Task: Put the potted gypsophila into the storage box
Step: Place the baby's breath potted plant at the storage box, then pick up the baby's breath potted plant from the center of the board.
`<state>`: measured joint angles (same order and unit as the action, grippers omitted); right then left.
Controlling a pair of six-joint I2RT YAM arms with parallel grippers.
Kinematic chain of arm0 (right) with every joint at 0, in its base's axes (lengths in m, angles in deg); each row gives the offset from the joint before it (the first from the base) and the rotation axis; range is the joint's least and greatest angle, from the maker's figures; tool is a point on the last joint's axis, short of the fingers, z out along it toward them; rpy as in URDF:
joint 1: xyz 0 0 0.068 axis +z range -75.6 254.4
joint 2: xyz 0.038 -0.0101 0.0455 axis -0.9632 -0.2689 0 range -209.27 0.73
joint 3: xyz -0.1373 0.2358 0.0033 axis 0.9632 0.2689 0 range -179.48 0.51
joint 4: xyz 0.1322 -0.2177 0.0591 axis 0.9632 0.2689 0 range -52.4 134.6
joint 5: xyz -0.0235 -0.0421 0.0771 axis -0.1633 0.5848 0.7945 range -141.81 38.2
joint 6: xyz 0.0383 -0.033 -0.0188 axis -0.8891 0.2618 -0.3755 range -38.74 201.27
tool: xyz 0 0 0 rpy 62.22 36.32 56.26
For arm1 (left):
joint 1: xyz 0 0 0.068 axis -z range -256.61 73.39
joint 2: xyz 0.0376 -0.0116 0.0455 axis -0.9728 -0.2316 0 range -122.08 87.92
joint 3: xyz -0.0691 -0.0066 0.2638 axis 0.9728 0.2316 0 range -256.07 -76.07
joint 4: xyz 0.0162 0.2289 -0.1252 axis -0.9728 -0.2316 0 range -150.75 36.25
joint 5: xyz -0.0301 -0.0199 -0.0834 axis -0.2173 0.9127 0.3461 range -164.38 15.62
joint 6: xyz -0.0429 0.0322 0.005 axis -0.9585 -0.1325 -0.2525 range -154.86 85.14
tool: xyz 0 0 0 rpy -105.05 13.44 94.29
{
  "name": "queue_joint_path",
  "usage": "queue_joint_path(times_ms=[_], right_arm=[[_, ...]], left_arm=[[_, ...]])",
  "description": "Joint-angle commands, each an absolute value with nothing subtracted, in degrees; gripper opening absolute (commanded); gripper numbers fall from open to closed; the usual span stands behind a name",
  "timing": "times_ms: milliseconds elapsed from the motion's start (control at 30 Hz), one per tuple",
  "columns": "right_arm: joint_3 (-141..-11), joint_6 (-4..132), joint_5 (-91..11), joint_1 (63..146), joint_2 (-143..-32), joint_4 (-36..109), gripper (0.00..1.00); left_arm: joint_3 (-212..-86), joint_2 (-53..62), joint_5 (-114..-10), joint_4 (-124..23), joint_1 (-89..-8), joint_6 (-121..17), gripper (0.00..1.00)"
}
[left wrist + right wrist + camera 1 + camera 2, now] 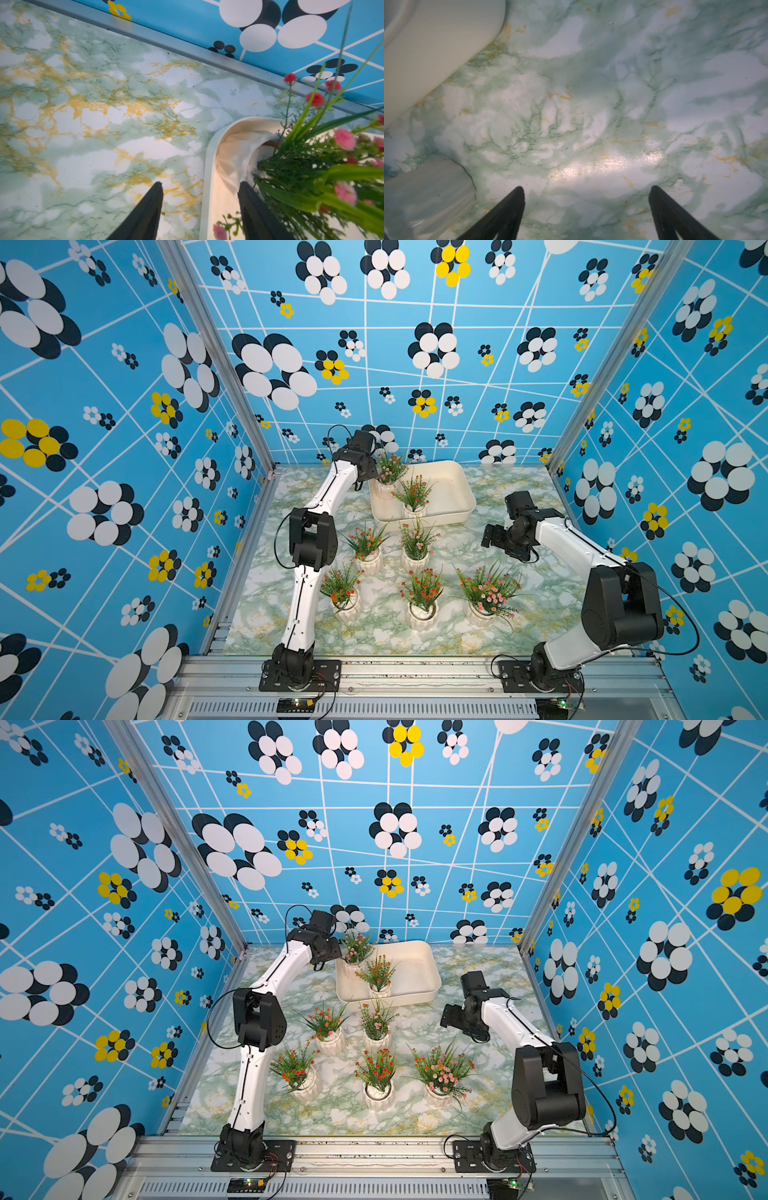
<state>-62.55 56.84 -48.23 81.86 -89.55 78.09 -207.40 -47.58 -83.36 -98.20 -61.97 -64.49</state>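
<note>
Release step: left gripper (201, 185), jaws parted, straddles the storage box (206, 176) rim beside the seated pink gypsophila (301, 172); right gripper (587, 188) gapes idle; next, lift clear without snagging its stems.

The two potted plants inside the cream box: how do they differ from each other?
The back plant has mostly pink blooms; the front plant has orange-red ones. The back plant stands in the far corner of the storage box, right beside the left claw, which straddles the box rim; the front plant stands against the near wall, clear of that claw. Both are white-potted, upright and inside the box.
</note>
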Motion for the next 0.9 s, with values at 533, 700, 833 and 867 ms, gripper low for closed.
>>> queue_joint_path(times_ms=[533, 700, 833, 867], right_arm=[[-71.7, 59.8, -43.5, 89.2, -90.3, 86.3, 0.9], [-73.8, 56.2, -43.8, 96.3, -93.4, 83.8, 0.86], [-75.7, 53.8, -44.2, 100.7, -96.6, 82.5, 0.84], [-76.2, 53.3, -44.4, 101.6, -97.3, 82.1, 0.83]], left_arm=[[-161.3, -2.7, -83.0, -85.6, -69.3, -66.3, 0.88], [-150.8, 6.0, -81.8, -86.6, -72.8, -67.9, 0.94], [-144.0, 11.8, -79.7, -87.1, -75.9, -69.6, 0.99], [-142.7, 13.0, -79.1, -87.4, -76.6, -69.9, 0.99]])
